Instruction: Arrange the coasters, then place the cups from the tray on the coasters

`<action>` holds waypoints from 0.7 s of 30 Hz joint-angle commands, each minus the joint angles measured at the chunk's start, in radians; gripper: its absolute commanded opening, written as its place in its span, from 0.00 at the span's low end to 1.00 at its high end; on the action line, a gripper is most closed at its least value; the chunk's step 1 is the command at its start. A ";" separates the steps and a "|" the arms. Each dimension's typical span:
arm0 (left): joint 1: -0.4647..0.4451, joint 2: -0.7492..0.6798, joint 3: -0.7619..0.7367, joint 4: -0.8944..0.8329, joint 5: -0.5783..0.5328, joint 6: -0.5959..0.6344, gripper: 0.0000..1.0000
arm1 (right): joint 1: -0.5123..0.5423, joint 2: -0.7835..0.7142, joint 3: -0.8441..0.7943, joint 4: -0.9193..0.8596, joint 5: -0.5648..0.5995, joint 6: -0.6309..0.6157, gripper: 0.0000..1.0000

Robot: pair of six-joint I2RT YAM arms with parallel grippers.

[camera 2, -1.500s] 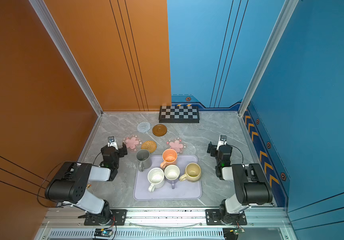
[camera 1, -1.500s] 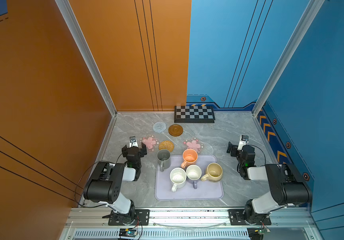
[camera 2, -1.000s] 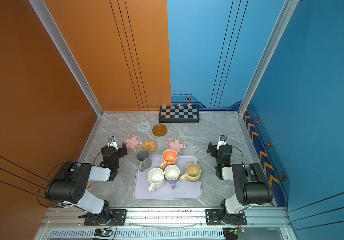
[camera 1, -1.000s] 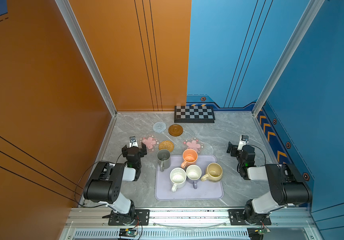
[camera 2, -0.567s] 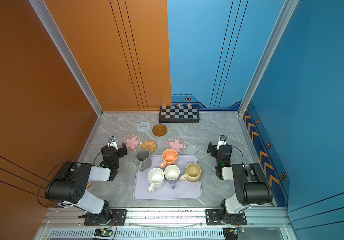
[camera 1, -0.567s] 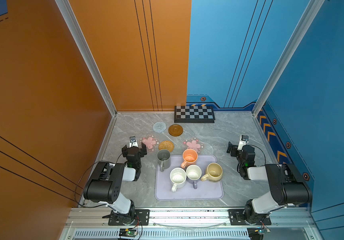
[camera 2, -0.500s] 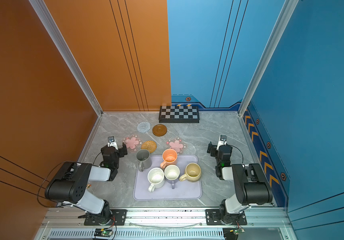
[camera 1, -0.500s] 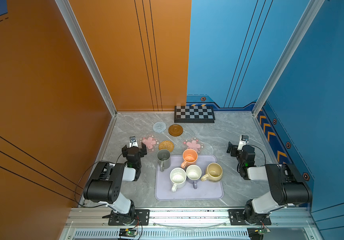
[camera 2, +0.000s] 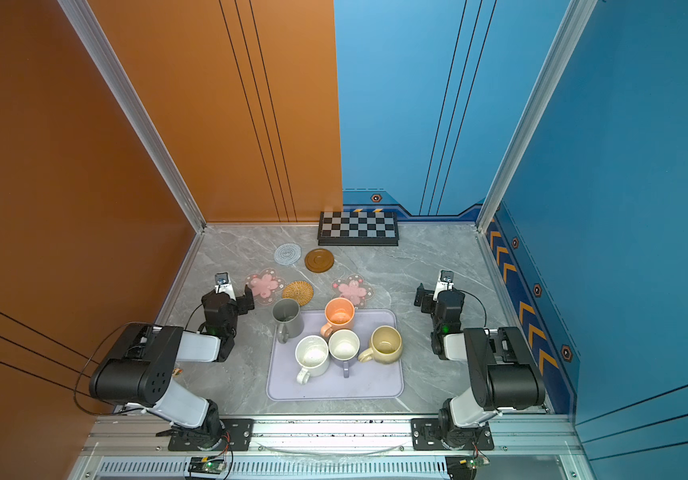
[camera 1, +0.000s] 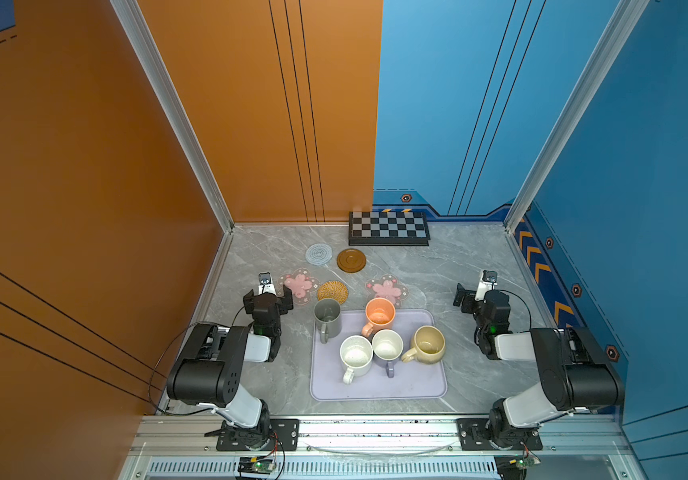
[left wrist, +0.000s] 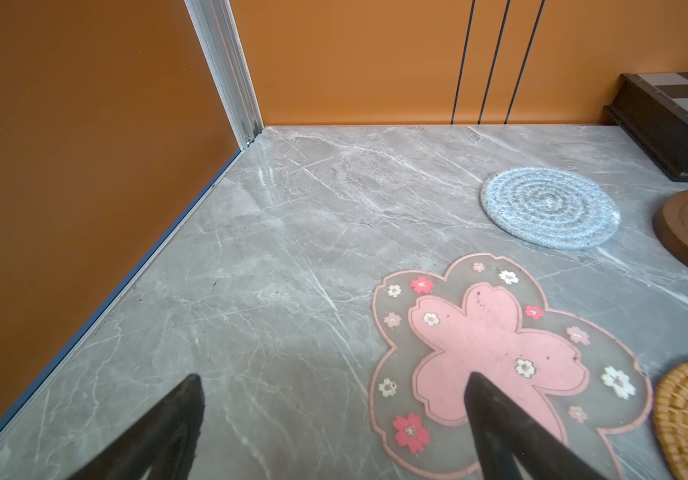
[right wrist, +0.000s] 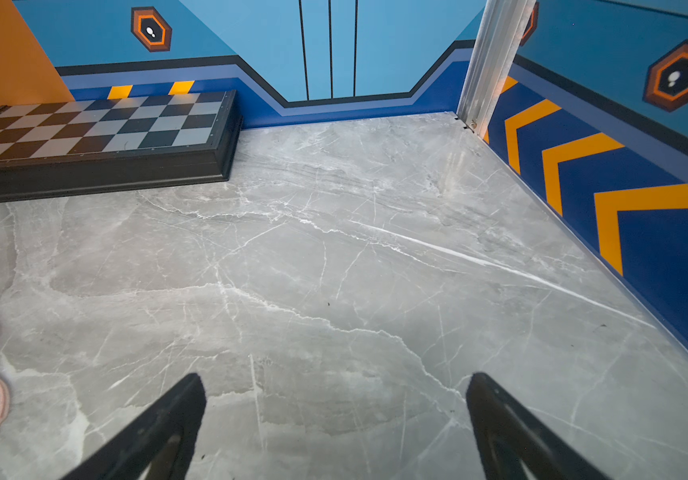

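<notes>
Five cups stand on the lavender tray (camera 1: 377,388): grey (camera 1: 327,318) at its far left corner, orange (camera 1: 379,316), speckled white (camera 1: 355,357), lavender (camera 1: 387,347), beige (camera 1: 428,344). Beyond the tray lie the coasters: grey-blue spiral (camera 1: 319,254), brown wooden (camera 1: 351,260), golden rattan (camera 1: 332,291), and two pink flower mats (camera 1: 300,284) (camera 1: 387,287). My left gripper (camera 1: 268,294) is open, low beside the left flower mat (left wrist: 496,345), one finger over its edge in the left wrist view. My right gripper (right wrist: 334,378) is open over bare table, right of the tray.
A black-and-white checkerboard (camera 1: 389,227) lies against the back wall, also in the right wrist view (right wrist: 84,137). Orange wall panels close the left side and blue ones the right. Both arm bases stand at the front rail.
</notes>
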 commanded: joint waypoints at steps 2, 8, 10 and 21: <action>0.004 -0.003 0.010 -0.014 0.026 -0.001 0.98 | 0.006 0.004 0.014 -0.011 0.008 -0.015 1.00; -0.005 -0.036 0.019 -0.066 -0.038 -0.015 0.98 | 0.003 0.000 0.014 -0.016 0.005 -0.012 1.00; -0.001 -0.032 0.025 -0.066 -0.033 -0.019 0.98 | 0.002 -0.003 0.016 -0.019 0.011 -0.007 1.00; -0.047 -0.110 0.022 -0.115 -0.102 0.027 0.98 | -0.023 -0.094 0.016 -0.095 0.017 0.027 1.00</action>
